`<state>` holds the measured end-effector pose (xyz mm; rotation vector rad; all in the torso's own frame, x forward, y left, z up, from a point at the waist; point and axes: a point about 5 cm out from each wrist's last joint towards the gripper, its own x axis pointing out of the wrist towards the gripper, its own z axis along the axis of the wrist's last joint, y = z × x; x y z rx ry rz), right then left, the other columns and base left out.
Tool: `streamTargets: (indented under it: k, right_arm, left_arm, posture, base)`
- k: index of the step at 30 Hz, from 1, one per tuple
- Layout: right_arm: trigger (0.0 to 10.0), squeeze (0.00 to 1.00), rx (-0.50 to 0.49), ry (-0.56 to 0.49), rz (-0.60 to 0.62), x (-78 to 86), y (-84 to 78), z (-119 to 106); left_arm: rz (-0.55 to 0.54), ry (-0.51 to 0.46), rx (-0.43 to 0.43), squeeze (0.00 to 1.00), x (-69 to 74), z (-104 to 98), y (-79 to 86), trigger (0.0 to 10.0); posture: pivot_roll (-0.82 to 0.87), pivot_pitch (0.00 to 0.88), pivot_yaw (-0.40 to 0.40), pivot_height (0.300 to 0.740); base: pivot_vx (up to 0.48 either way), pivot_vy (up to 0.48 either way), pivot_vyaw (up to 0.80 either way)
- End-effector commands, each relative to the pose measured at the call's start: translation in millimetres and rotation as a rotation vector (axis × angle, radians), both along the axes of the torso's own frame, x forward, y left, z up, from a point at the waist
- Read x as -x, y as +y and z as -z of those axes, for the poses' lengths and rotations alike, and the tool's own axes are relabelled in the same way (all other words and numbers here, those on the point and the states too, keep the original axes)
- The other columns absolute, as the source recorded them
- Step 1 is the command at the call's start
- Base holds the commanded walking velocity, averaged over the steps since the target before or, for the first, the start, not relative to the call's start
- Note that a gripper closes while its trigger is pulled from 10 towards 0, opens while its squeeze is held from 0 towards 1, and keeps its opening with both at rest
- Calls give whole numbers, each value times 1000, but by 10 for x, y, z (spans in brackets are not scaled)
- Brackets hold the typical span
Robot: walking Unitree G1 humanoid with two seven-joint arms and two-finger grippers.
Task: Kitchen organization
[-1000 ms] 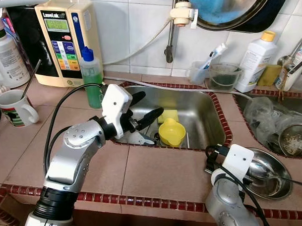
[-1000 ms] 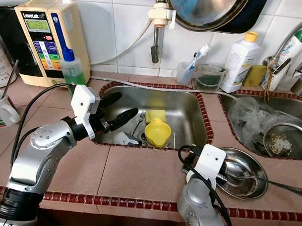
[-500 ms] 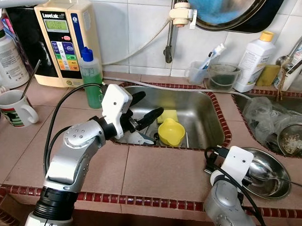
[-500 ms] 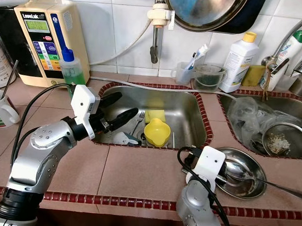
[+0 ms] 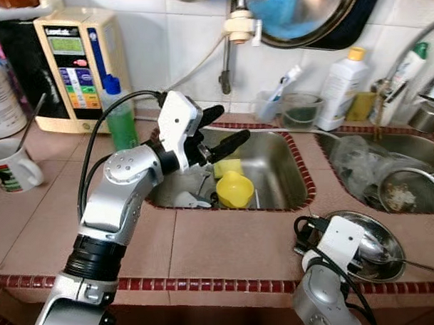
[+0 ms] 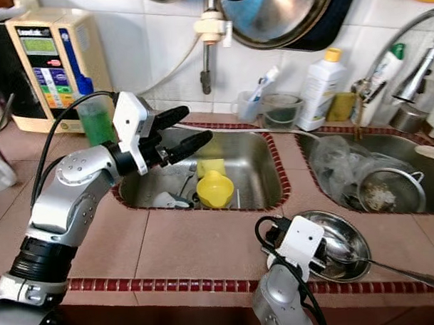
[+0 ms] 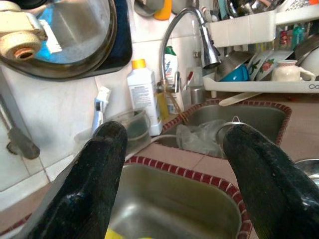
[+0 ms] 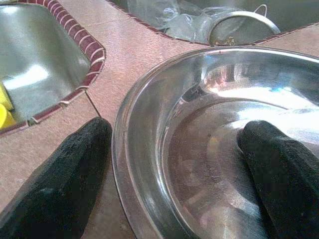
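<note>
The cream wall-mounted water unit (image 5: 67,68) at the counter's left carries a label too blurred to read. A shiny round steel bowl (image 6: 340,254) sits on the tiled counter (image 6: 198,249), its rim between the spread fingers of the right gripper (image 8: 174,169). The left gripper (image 5: 219,130), fingers apart and empty, hangs above the steel sink (image 5: 282,178) holding a yellow plastic cup (image 5: 234,190).

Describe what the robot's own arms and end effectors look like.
Both arms are silver metal with rounded joints and black collars. Each wrist carries a white boxy housing, with black cables looping along it. The left end effector and the right end effector each have two long, matte black, rounded fingers with a slightly rough surface. No markings can be made out.
</note>
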<state>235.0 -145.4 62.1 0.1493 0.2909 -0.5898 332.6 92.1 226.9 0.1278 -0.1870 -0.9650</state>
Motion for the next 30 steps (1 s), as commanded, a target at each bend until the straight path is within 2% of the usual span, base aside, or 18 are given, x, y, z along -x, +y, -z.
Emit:
streamTargets:
  k: [1,10,13,17,18,30]
  right_arm:
    - [10000,0,-134,-588,-194,-560,98,-1394]
    - [10000,0,-86,-604,-170,-568,15,-1395]
    - [10000,0,-41,-627,-129,-577,-100,-1424]
    - [10000,0,-17,-645,-101,-585,-177,-1452]
    - [10000,0,-10,-654,-96,-588,-208,-1467]
    - [10000,0,-10,-654,-96,-588,-208,-1467]
  left_arm:
    - [20,1,-10,0,-4,3,-16,10000]
    - [29,1,-15,0,-31,13,-14,10000]
    - [28,5,-17,0,-31,23,-8,10000]
    - [25,9,-18,0,-33,30,1,10000]
    - [29,11,-20,0,-28,35,7,10000]
    - [29,11,-20,0,-28,35,7,10000]
  posture:
    - [-173,0,0,740]
    - [-175,0,0,740]
    - [-176,0,0,740]
    - [-175,0,0,740]
    - [-174,94,60,740]
    - [-174,94,60,740]
  base:
    - [0,0,0]
    - [0,0,0]
    - [0,0,0]
    - [0,0,0]
    - [0,0,0]
    - [0,0,0]
